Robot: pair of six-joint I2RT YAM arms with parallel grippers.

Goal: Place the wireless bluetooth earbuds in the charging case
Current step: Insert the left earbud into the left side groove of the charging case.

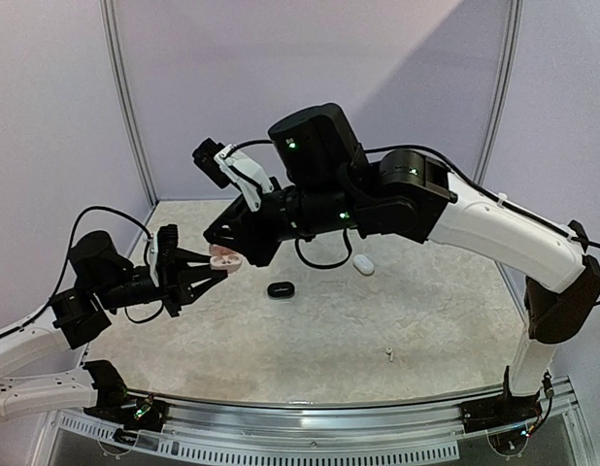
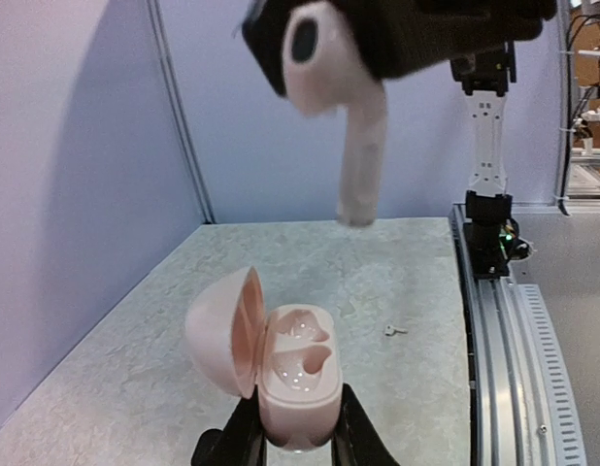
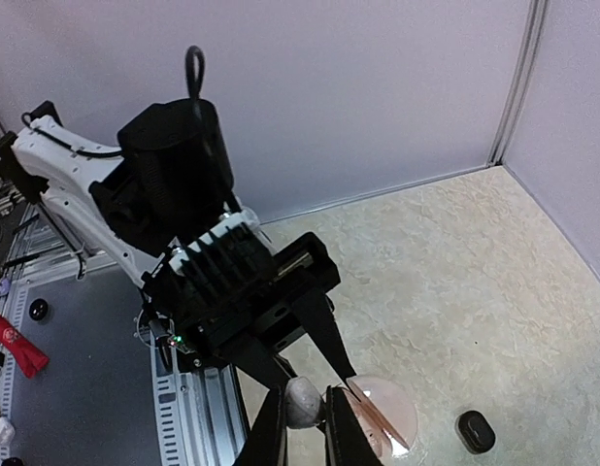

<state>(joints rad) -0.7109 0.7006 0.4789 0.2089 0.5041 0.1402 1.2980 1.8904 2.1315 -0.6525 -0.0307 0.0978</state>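
Above the speckled table, the left gripper pinches the base of the open pink charging case — glossy, pebble-round, lid hinged toward twelve o'clock, both moulded wells bare. At twelve o'clock over it hangs a white earbud, its bulb clamped in the nearly closed right gripper, stem down. It looks featherlight, hard and slick — apt to twist, so holding it by the bulb suits. A black case lies at four o'clock.

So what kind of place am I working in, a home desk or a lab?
Most likely a lab test booth, not a home: pale panel walls on metal posts close in a stone-patterned tabletop, with an aluminium mounting rail along its near edge.
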